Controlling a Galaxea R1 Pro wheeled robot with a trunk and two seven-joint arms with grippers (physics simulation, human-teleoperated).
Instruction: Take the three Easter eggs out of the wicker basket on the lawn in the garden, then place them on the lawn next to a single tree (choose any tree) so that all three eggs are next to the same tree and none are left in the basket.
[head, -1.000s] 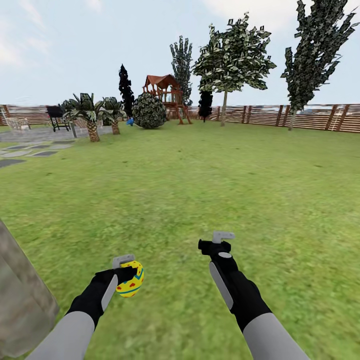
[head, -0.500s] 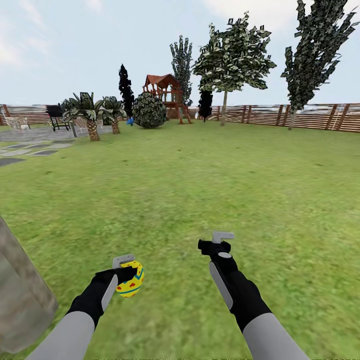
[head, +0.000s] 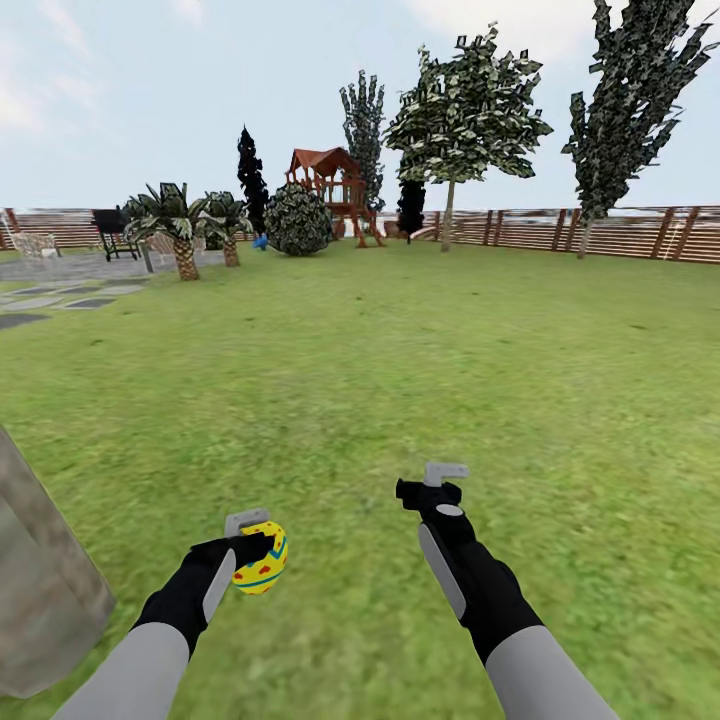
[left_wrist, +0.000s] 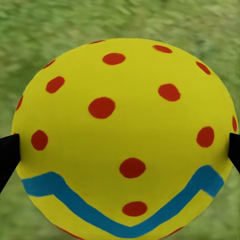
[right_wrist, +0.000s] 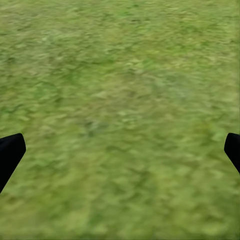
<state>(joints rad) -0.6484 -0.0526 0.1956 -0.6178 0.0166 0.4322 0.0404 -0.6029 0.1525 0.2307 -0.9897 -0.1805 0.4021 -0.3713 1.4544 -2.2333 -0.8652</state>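
The left claw (head: 252, 538) grips one Easter egg (head: 262, 558) above the lawn (head: 400, 380), near a tree trunk (head: 40, 590). The right claw (head: 438, 482) is open and empty.

Smooth matt egg (left_wrist: 125, 135); rough mottled lawn (head: 400, 360).

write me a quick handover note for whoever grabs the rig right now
Left gripper: shut on one Easter egg, yellow with red dots and a blue zigzag band, held above the lawn.
Right gripper: open, nothing between its fingers, grass beneath.
A pale tree trunk stands close at the robot's left.
Done: this egg is in hand.
Left: set it on the grass beside that trunk; the basket and the other two eggs still need locating.
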